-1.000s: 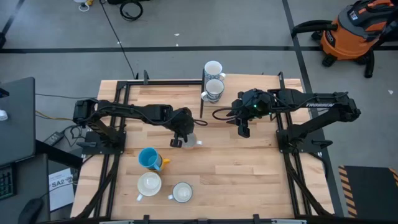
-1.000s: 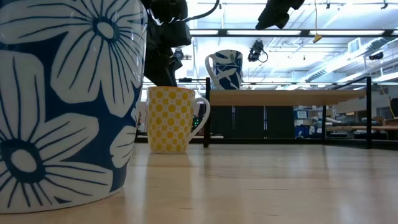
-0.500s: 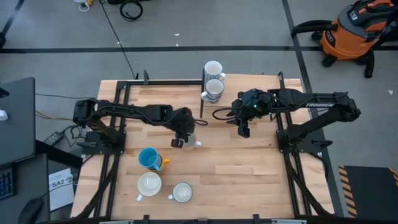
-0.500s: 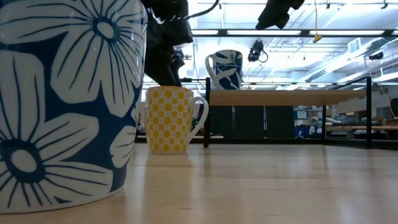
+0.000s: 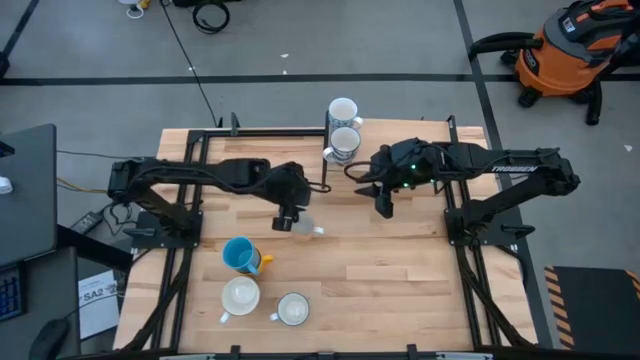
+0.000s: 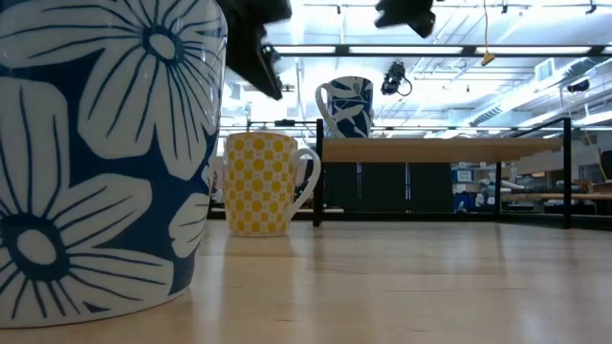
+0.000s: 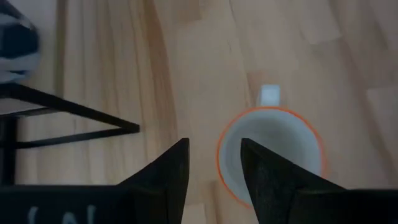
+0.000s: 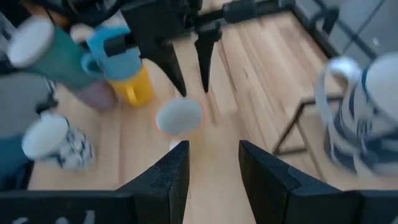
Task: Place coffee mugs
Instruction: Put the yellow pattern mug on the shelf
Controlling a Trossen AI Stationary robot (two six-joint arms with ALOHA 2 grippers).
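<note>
A yellow-dotted mug (image 6: 260, 183) with an orange rim stands on its base mid-table (image 5: 306, 228), handle toward the right. My left gripper (image 5: 285, 217) hangs open just above and beside it (image 6: 256, 53). In its wrist view the open fingers (image 7: 213, 152) frame the mug's rim (image 7: 270, 155) without touching it. My right gripper (image 5: 384, 206) hovers open to the mug's right, high above the table (image 8: 211, 152). Two blue-patterned mugs (image 5: 344, 143) sit at the rack on the far edge. A bright blue mug (image 5: 238, 255) and two white mugs (image 5: 240, 296) stand near the front.
A black wire rack (image 5: 326, 150) stands at the far middle of the table. A large blue flower-patterned mug (image 6: 96, 153) fills the low view's left side. Black frame rails (image 5: 465, 250) run along both table sides. Bare wood (image 5: 400, 280) lies right of centre.
My left gripper has risen from the yellow-dotted mug's top and now hangs clear above it; the mug stays standing where it was. My right gripper has drifted slightly toward the table's left.
</note>
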